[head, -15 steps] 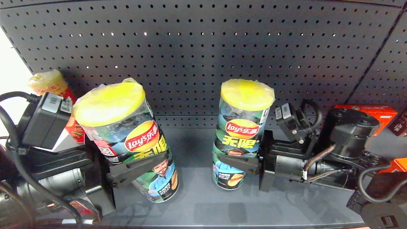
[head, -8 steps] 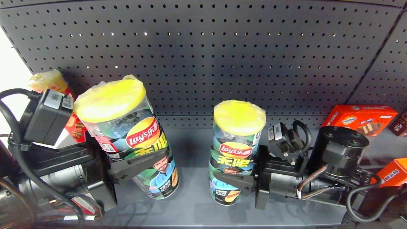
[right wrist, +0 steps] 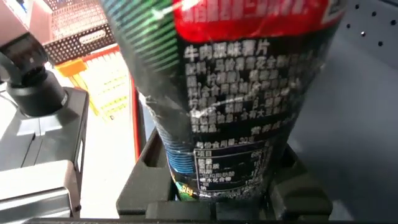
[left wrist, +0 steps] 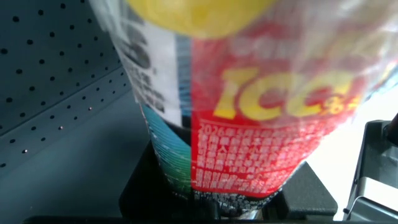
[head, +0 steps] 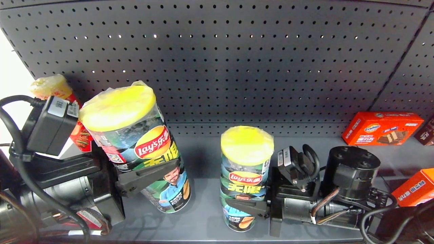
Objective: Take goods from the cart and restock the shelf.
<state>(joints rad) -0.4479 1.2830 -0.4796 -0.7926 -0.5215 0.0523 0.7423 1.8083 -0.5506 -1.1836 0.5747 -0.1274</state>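
Two tall chip cans with yellow lids are in my grippers over the grey shelf board [head: 210,189]. The left can [head: 135,142] leans to the left, and my left gripper [head: 152,174] is shut on its lower half; its red and blue label shows close up in the left wrist view [left wrist: 249,124]. The right can [head: 244,169] stands upright near the shelf's front edge, with my right gripper [head: 242,205] shut on it low down. That can's dark label [right wrist: 230,112] rises between the fingers. Whether either can's base touches the board is hidden.
A third can [head: 51,86] with a red label stands at the back left behind my left wrist. An orange box [head: 381,127] lies at the back right, another orange box [head: 412,191] nearer the front right. The pegboard wall [head: 217,61] closes the back.
My right gripper has carried its can down and toward the shelf's front, slightly leftward. The left can and gripper have barely moved.
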